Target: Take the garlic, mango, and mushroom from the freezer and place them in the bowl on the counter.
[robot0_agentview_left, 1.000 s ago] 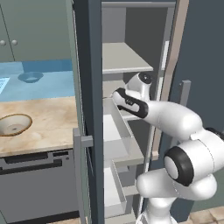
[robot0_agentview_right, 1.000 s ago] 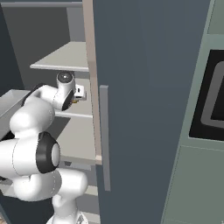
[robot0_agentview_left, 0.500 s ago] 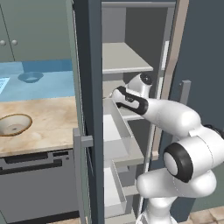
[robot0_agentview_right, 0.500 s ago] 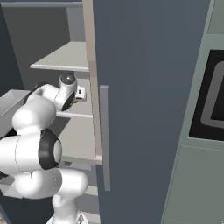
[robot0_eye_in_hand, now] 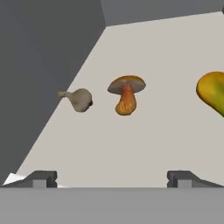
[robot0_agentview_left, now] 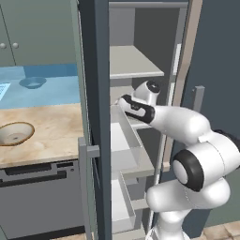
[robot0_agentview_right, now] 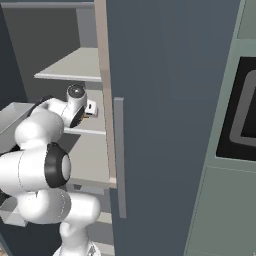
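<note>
On a pale grey shelf (robot0_eye_in_hand: 166, 144) inside the freezer (robot0_agentview_left: 96, 70) lie three items ahead of my gripper (robot0_eye_in_hand: 112, 179). The garlic (robot0_eye_in_hand: 78, 99) is at the left near the dark wall. The mushroom (robot0_eye_in_hand: 127, 94), brown cap on an orange stem, stands in the middle. The mango (robot0_eye_in_hand: 212, 92) is cut off by the right edge. My fingertips (robot0_eye_in_hand: 41, 178) stand wide apart, open, with nothing between them, short of all three. The arm (robot0_agentview_left: 178, 122) reaches into the freezer at mid height. The tan-rimmed bowl (robot0_agentview_left: 14, 132) sits on the counter (robot0_agentview_left: 51, 124) to the left.
The open freezer door with white bins (robot0_agentview_left: 124, 140) stands between arm and counter. A second dark door (robot0_agentview_right: 165, 100) closes the right side, with a black oven front (robot0_agentview_right: 245, 115) beyond. A bluish mirrored bowl (robot0_agentview_left: 33, 83) shows behind the counter.
</note>
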